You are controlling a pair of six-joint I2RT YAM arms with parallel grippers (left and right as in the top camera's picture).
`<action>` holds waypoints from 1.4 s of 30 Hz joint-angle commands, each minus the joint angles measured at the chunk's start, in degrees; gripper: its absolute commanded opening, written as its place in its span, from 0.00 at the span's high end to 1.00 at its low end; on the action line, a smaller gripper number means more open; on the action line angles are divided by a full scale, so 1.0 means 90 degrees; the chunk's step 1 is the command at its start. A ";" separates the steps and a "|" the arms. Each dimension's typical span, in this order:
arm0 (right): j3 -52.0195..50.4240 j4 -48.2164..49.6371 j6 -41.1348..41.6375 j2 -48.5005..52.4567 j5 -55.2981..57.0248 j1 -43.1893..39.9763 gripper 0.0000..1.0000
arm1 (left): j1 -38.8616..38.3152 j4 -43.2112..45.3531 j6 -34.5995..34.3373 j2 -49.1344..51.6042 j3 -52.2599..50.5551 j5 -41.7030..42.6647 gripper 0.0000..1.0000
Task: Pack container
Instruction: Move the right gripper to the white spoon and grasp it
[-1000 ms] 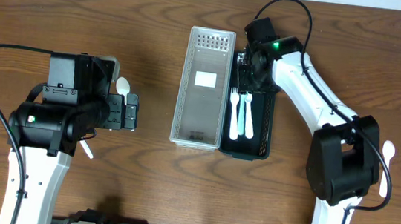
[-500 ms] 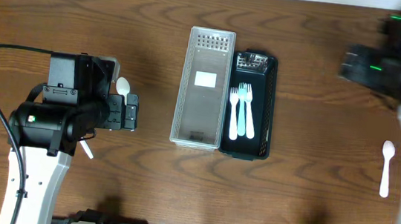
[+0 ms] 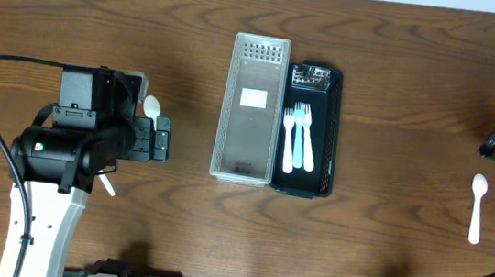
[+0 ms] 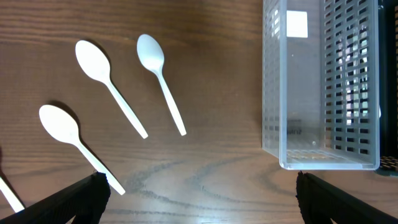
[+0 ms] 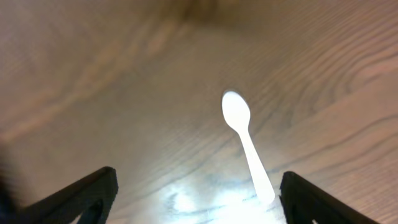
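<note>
Left tool: the left tool (image 4: 199, 200) has its jaws spread wide and grips nothing, parked looking down at the desk (image 4: 205, 174) at a tilt.
Ahead of the left tool: 3 spoons (image 4: 115, 96) lie flat and loose, fanned out toward one finger. The clear basket (image 4: 323, 93) sits ahead of the other finger, open side up.
Right tool: the right tool (image 5: 198, 199) is also wide open and empty. The view is soft, but both fingers show apart.
Ahead of the right tool: the lone spoon (image 5: 245, 140) lies flat between the fingers, with its bowl away from the tool and its handle running back toward it. A close would likely pinch across the handle, and that looks like the reason for this line-up.
Containers: the clear basket and the black tray (image 3: 324, 179) stand side by side, touching. They are near the left tool and well apart from the right tool.
Already packed: 3 forks (image 3: 297, 139) lie lengthwise in the tray, side by side, because the long slot suits them that way.
Progress: early going, I'd say, with the forks in and every spoon in view left on the desk.
Next call: drop onto the lone spoon's handle.
Risk: the thin plastic lies flat on wood and could skid or flip out of the pinch.
</note>
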 commanded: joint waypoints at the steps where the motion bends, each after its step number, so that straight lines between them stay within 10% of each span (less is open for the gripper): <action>1: -0.0838 0.0580 -0.0644 0.0068 -0.0070 -0.0163 0.10 | 0.0027 -0.0058 0.0015 -0.0022 0.0143 -0.0075 0.02; 42: -0.1401 0.2509 -0.1115 0.2033 -0.0075 -0.0644 0.09 | 0.0027 -0.0087 0.0015 -0.0022 0.0143 -0.0078 0.02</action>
